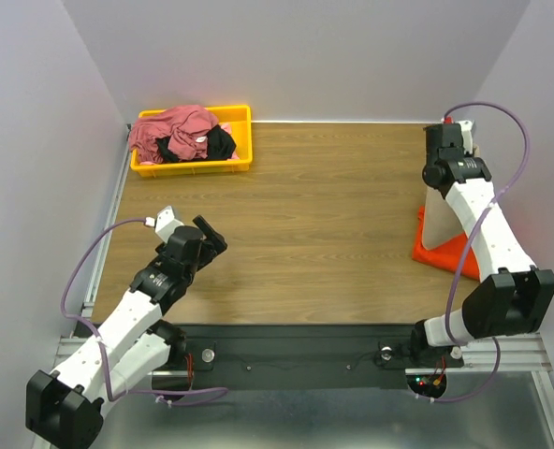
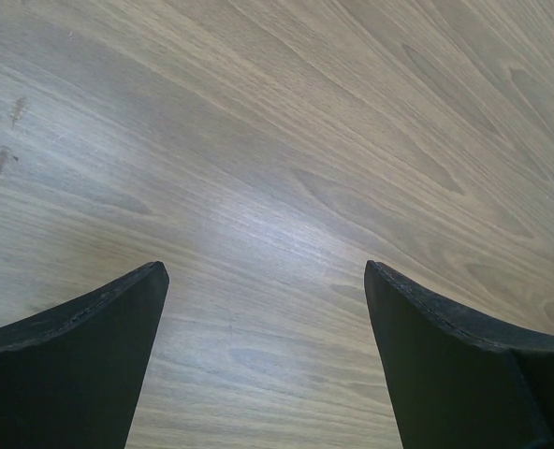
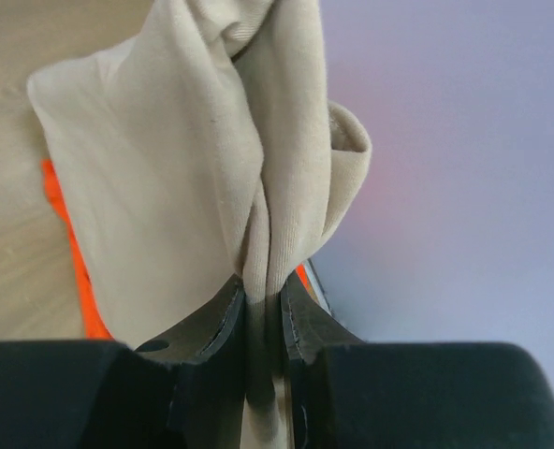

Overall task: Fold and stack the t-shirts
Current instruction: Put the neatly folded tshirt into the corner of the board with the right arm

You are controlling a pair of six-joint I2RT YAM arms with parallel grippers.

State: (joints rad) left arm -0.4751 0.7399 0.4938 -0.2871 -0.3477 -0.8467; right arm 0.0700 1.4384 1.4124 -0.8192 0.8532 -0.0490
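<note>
My right gripper [image 3: 264, 292] is shut on a bunched fold of the tan t-shirt [image 3: 183, 178], which hangs from it at the table's far right [image 1: 438, 220]. Under that cloth lies the orange-red t-shirt [image 1: 436, 251], showing as a bright edge [image 3: 71, 253] in the right wrist view. A dusty rose-red t-shirt [image 1: 174, 131] and a black one [image 1: 219, 142] are heaped in the yellow bin. My left gripper [image 1: 207, 234] hovers open over bare wood at the near left, its fingers [image 2: 99, 346] wide apart with nothing between them.
The yellow plastic bin [image 1: 240, 161] stands at the far left corner of the wooden table [image 1: 324, 215]. Grey walls close in on the left, back and right. A black rail with the arm bases runs along the near edge.
</note>
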